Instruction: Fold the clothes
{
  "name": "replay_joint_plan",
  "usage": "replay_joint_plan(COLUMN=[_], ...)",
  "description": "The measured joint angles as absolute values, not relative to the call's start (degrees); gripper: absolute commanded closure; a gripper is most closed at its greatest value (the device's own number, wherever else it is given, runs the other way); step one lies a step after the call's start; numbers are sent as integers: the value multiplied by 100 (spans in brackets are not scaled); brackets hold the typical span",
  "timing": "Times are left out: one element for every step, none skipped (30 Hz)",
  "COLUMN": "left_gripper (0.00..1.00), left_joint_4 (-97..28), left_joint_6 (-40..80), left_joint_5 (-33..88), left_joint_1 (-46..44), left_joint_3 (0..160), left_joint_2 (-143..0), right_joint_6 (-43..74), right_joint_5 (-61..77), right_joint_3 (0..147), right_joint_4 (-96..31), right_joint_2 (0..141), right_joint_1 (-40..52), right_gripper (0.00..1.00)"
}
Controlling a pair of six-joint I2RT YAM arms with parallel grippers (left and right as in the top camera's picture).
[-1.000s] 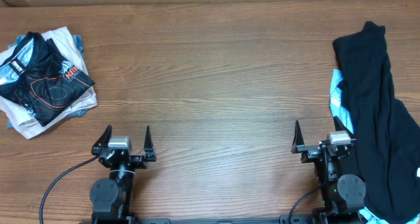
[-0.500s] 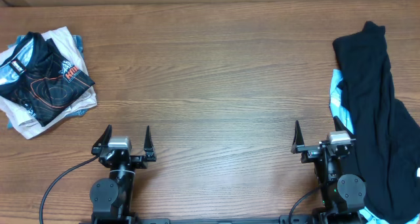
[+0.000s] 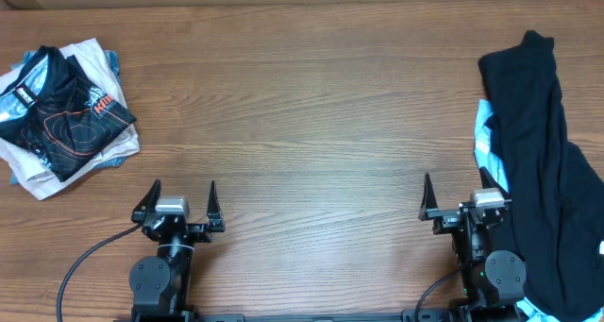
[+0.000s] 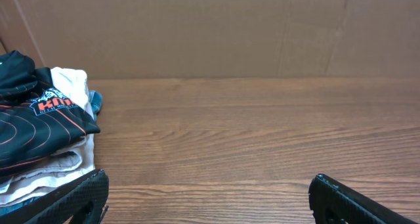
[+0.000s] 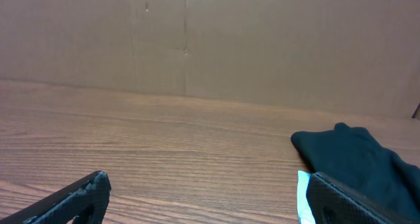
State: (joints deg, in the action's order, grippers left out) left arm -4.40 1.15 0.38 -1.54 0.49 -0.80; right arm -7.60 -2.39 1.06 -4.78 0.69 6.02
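Left claw spread wide, jersey well apart, ahead-left

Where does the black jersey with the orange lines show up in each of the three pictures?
Overhead: jersey at the far left, lying on top of pale clothes.
Left wrist: jersey at the left edge, on the same pile.
Right wrist: not in it; the plain black garment at lower right is a different thing.
Shared landmark: the wooden table, seen in all three.
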Motion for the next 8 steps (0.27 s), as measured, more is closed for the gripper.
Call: replay_joint_plan(left_gripper=[0,0,0,0,0,0,0,0], left_joint_4=[-438,-440,-440,-438,-440,-440,-440,-440], left_joint_6=[115,115,115,115,115,115,115,115], left_joint_5=[38,38,38,38,38,38,38,38], left_joint_1=[-154,-154,-154,-154,-154,-154,-154,-154], left_joint_3=[49,49,49,49,49,49,49,49], left_joint_2=[-80,-80,-80,-80,-80,-80,-80,-80], right_joint_6=[-757,-757,-760,-757,-757,-757,-760,-757], right_joint_5=[-239,-237,-237,-237,-237,-237,-237,-239], right_joint_3=[106,106,106,106,106,106,106,106], right_joint_4=[-475,-480,-478,-478,-478,-478,-478,-478], right_joint_2=[69,69,69,69,69,69,69,69], right_joint_1=[602,602,602,602,602,602,602,602], right_gripper=[0,0,0,0,0,0,0,0])
